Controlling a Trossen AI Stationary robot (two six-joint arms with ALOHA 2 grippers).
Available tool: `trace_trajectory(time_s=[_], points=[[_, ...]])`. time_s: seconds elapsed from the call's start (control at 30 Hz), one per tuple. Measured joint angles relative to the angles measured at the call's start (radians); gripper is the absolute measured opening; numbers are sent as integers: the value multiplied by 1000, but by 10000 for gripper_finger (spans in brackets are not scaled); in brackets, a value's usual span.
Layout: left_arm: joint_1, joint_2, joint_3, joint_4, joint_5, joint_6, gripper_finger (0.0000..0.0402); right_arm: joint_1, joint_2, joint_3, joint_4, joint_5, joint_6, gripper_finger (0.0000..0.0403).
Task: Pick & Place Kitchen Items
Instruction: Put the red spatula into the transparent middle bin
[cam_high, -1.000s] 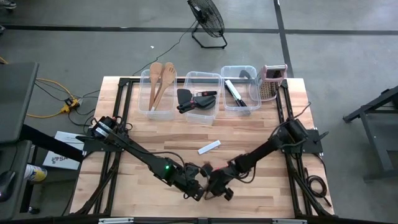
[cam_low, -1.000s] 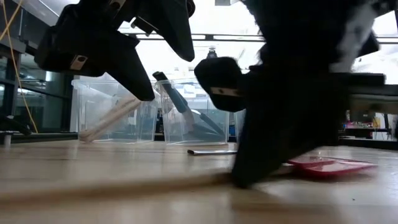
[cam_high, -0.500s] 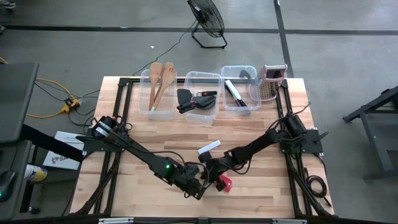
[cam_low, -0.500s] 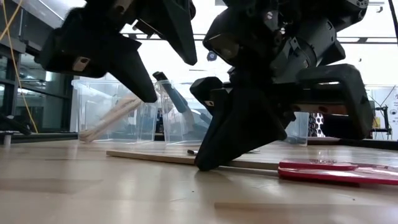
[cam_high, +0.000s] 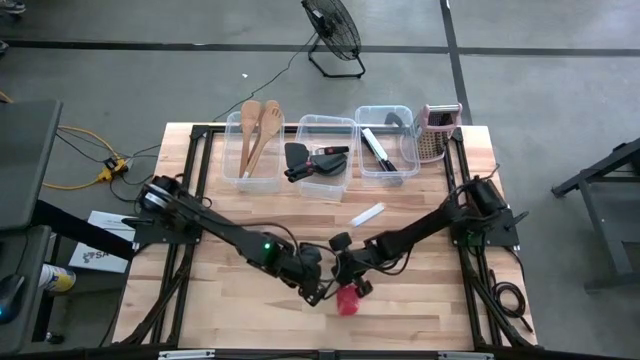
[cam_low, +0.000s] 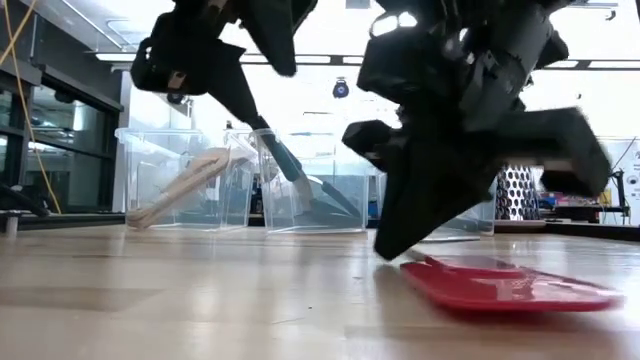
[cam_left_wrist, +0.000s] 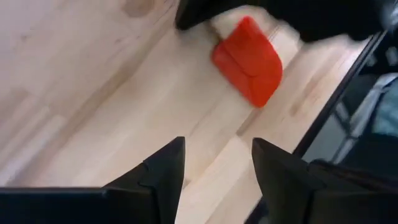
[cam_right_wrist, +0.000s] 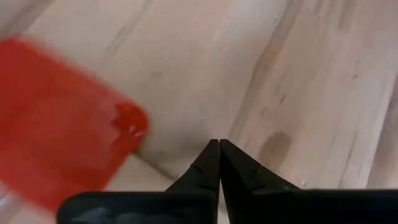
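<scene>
A red-headed spatula lies flat on the table near its front edge. Its red head (cam_high: 347, 301) shows in the high view, and its pale wooden handle's free end (cam_high: 368, 215) points toward the far right. My right arm covers the middle of the handle. My right gripper (cam_high: 349, 283) is shut, its tips down at the handle right behind the red head (cam_right_wrist: 59, 118). My left gripper (cam_high: 318, 291) hangs open above the table just left of the red head (cam_left_wrist: 249, 59), holding nothing. My right gripper's shut fingertips (cam_right_wrist: 219, 152) meet the wooden handle (cam_right_wrist: 155, 169) just behind the red head. They come slanting down from the table's right and far side. The spatula lies flat on the table, its head (cam_low: 500, 285) resting on the wood. Whether the tips stand on top of the handle or against its side I cannot tell.
Three clear bins stand along the far edge. The left one (cam_high: 253, 150) holds wooden spoons, the middle one (cam_high: 322, 160) black turners, the right one (cam_high: 386, 145) a knife. A metal grater (cam_high: 438, 131) stands beside them. A pale stick lies on the tabletop between the bins and the arms.
The spatula has turned about on the table: its handle end swung toward the far right and its red head slid toward the near edge. My right gripper stayed shut at the handle, rolled, and rose a little. My left gripper lifted and drifted toward the far edge, staying open.
</scene>
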Motion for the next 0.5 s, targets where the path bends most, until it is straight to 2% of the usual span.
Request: trace_trajectory(time_s=[0.2,0.4,0.5], points=[[27,-31,-1,-52,-3,120,184,18,-108,2,-100,-32,28,1],[71,-34,-1,-55,5,127,184,35,-237,2,-166,-32,98,2],[82,-34,0,-43,24,146,184,43,-300,4,-269,-47,83,2]])
